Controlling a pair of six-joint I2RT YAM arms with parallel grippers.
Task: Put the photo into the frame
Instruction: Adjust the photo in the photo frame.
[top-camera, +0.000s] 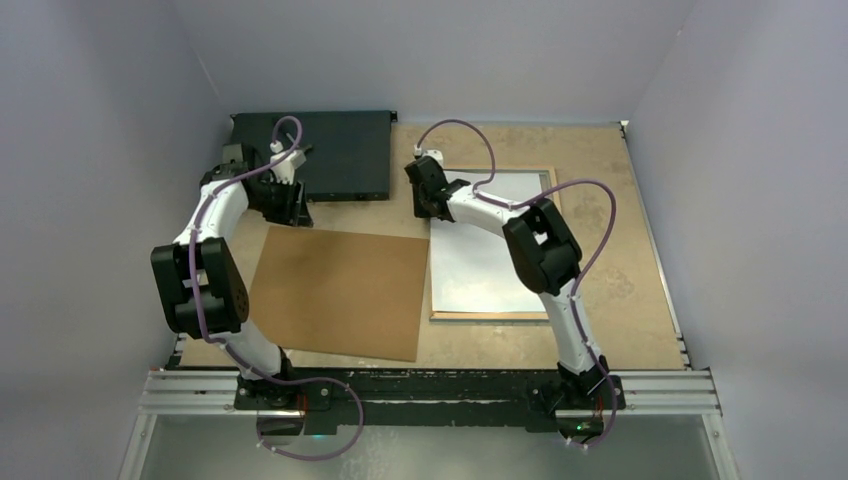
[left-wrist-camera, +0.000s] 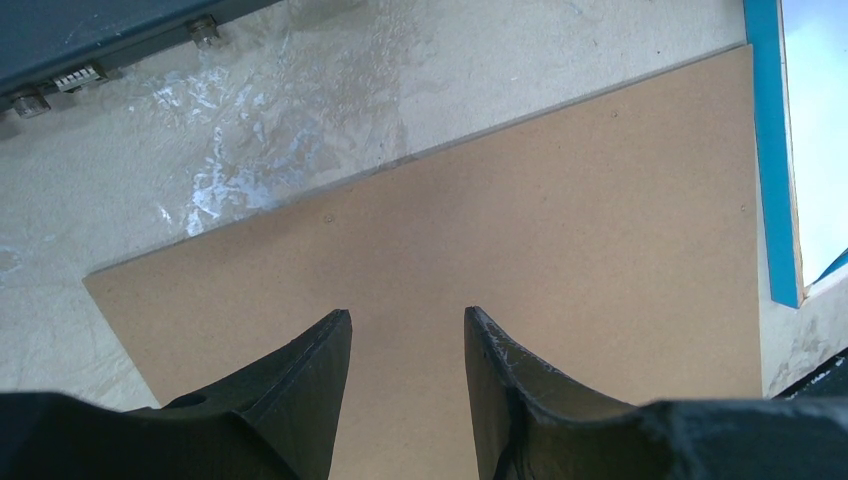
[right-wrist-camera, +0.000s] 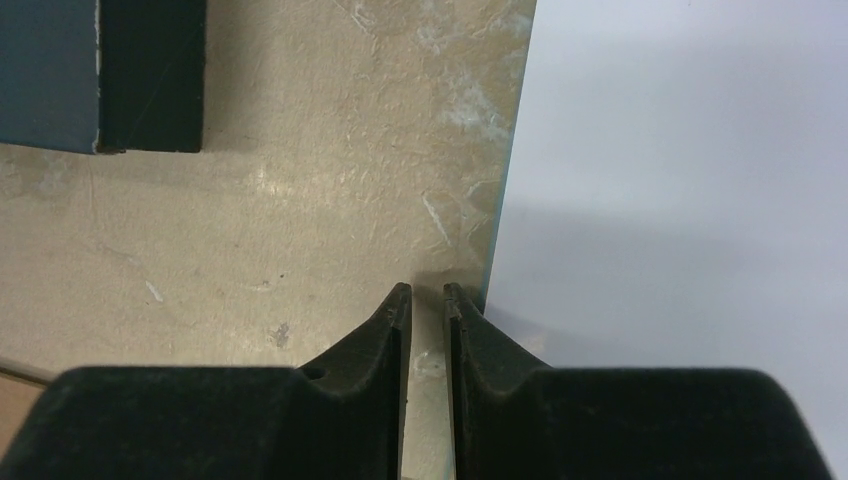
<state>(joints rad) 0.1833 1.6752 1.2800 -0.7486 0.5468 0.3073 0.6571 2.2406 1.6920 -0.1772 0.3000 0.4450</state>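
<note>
The frame (top-camera: 490, 316) lies flat right of centre, its wood back up; its blue edge shows in the left wrist view (left-wrist-camera: 770, 150). The photo (top-camera: 480, 262) lies white side up inside it, its picture hidden; it also shows in the right wrist view (right-wrist-camera: 680, 180). My right gripper (top-camera: 430, 203) is low at the frame's far left edge, almost shut on nothing, its right fingertip (right-wrist-camera: 458, 300) against the sheet's edge. My left gripper (top-camera: 296, 207) is open and empty above the far edge of the brown backing panel (top-camera: 340, 290), which fills the left wrist view (left-wrist-camera: 560, 250).
A flat black box (top-camera: 335, 152) lies at the back left, just beyond the left gripper, and shows in both wrist views (left-wrist-camera: 100, 40) (right-wrist-camera: 100, 70). Grey walls close in both sides and the back. A metal rail (top-camera: 430, 392) runs along the near edge.
</note>
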